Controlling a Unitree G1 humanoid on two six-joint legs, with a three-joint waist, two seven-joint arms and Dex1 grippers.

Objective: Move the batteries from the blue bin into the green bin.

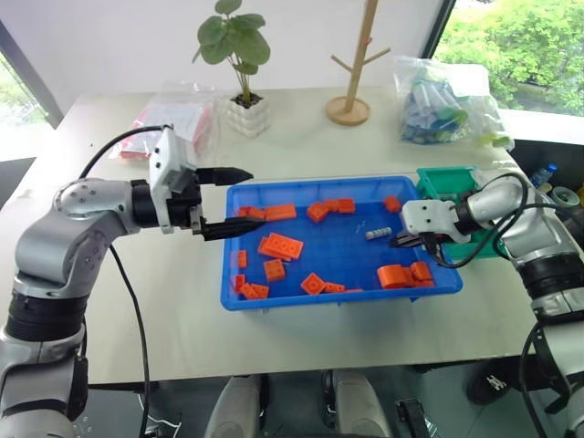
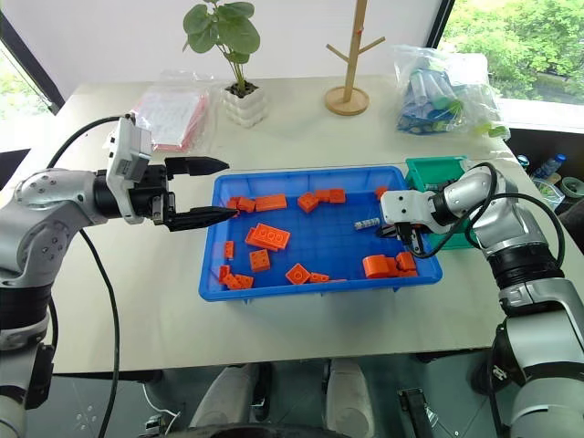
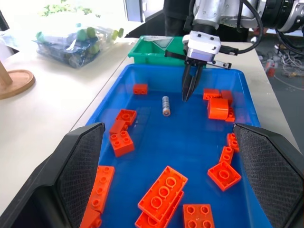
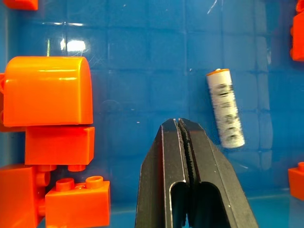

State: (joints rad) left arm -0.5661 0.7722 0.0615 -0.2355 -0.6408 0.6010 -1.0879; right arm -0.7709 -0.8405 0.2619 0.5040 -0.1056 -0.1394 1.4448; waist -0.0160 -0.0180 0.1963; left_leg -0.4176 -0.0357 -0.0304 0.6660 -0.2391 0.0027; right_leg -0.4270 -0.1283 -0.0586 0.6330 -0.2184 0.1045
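A pale bench (image 1: 301, 151) by a window carries a wide, shallow blue plastic tray (image 1: 315, 297) strewn with orange toy bricks (image 1: 280, 245). A small green plastic bin (image 1: 444, 182) at its far right corner is partly hidden behind the right arm. One white-silver battery (image 4: 225, 108) lies on the tray floor just beside the right tool (image 3: 189, 85), which angles down with fingers pressed together, empty. The left tool (image 1: 228, 201) hovers level at the tray's left edge, fingers spread.

A robotics test room: a pale table (image 1: 301, 146) beside large windows (image 1: 511, 46), with a potted plant (image 1: 239, 64), wooden stand (image 1: 354, 64) and bagged parts (image 1: 443, 100) behind a blue bin (image 1: 342, 251).
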